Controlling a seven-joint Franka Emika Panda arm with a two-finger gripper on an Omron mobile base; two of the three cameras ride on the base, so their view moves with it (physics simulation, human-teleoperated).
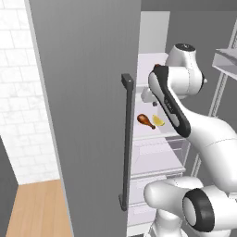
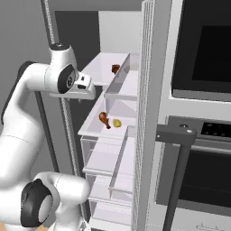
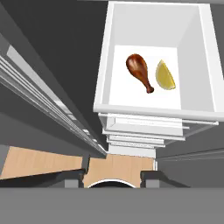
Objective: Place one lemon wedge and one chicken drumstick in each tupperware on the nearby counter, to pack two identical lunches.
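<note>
chicken drumstick [image 3: 140, 72] lies on a white fridge shelf [image 3: 144, 101], lemon wedge [image 3: 165, 75] just beside it, a small gap between them, not touching. in the hand view the drumstick's bulbous end points to the shelf's back wall and the thin bone end to the shelf's front lip; the wedge sits on the bone-end side, curved edge toward the drumstick. same pair shows in the left base view, drumstick [image 1: 145, 121] and wedge [image 1: 158, 121], and in the right base view, drumstick [image 2: 104, 119] and wedge [image 2: 117, 122], both near the shelf's front edge.

a second reddish-brown piece [image 2: 115, 68] sits on the shelf above that one, toward the back; too small to tell more.

pincer [image 3: 112, 174] hangs above the shelf looking down on it, well apart from drumstick and wedge. jaws spread wide, nothing between them, wooden floor [image 3: 39, 162] visible through the gap. fingertips [image 3: 73, 175] sit at the frame's lower edge.

below the shelf: stacked clear drawers [image 2: 108, 158] stepping downward. fridge door [image 1: 88, 115] stands open left of the shelf in the left base view, dark vertical handle [image 1: 126, 143] on it. right of the shelf in the right base view: built-in oven [image 2: 203, 49], and lower down a dark bar handle [image 2: 176, 135] on the open fridge door. white tiled wall [image 1: 18, 92] beyond the door.
</note>
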